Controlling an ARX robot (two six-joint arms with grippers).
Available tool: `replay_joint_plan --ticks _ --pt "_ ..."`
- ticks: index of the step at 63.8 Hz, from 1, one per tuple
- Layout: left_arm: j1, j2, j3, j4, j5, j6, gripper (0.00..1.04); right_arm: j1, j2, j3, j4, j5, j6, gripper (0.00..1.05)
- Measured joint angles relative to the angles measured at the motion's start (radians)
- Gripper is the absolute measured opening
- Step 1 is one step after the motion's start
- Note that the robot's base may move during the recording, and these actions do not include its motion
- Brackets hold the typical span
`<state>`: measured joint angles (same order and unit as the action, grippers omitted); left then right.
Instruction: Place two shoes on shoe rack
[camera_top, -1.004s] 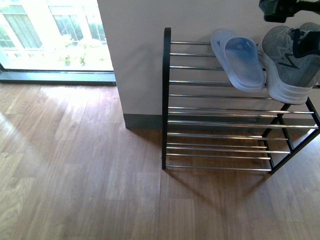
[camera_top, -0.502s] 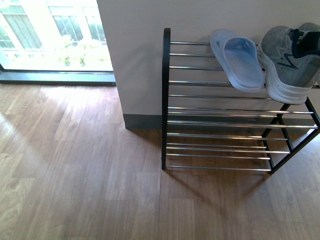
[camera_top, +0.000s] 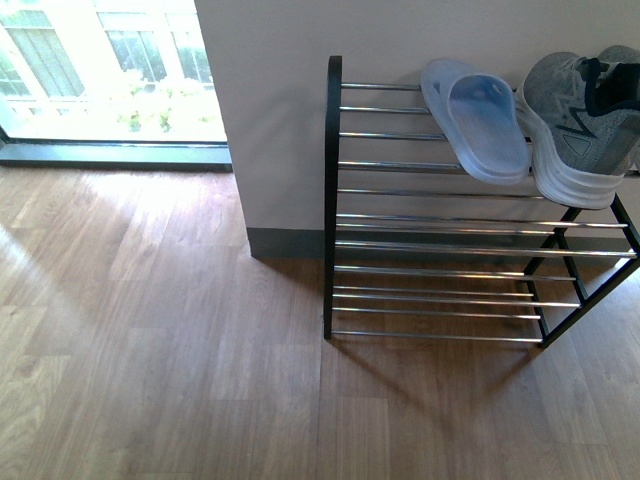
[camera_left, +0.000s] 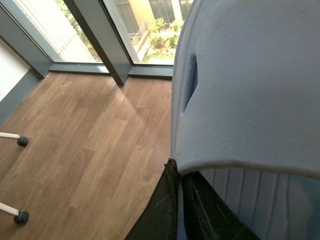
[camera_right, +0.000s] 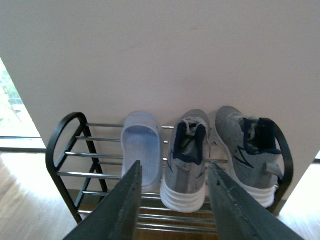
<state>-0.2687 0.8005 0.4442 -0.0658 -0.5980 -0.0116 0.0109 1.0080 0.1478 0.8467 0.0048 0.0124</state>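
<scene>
On the shoe rack's top tier, seen from the right wrist, a pale blue slide slipper lies nearest the left side loop, then two grey knit sneakers side by side toward the right end, heels to the front edge. In front of them the right gripper is held level, spread and empty. Away by the window, the left gripper pinches a second blue slipper over wooden floor.
</scene>
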Motion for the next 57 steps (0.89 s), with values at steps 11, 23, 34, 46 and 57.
replay_joint_plan --ticks 11,23,34,46,57 --pt "0.0 0.0 0.0 0.0 0.002 0.0 0.02 -0.008 -0.105 -0.047 -0.057 -0.005 -0.007 0.01" --pt "0.0 0.0 0.0 0.0 0.0 0.0 0.02 -0.009 -0.177 -0.108 -0.055 -0.005 -0.009 0.02" --pt "0.0 0.0 0.0 0.0 0.0 0.0 0.02 -0.009 -0.289 -0.127 -0.154 -0.005 -0.009 0.02" --pt "0.0 0.0 0.0 0.0 0.0 0.0 0.02 -0.009 -0.411 -0.128 -0.264 -0.005 -0.009 0.02" --pt "0.0 0.0 0.0 0.0 0.0 0.0 0.02 -0.009 -0.509 -0.129 -0.353 -0.005 -0.009 0.02"
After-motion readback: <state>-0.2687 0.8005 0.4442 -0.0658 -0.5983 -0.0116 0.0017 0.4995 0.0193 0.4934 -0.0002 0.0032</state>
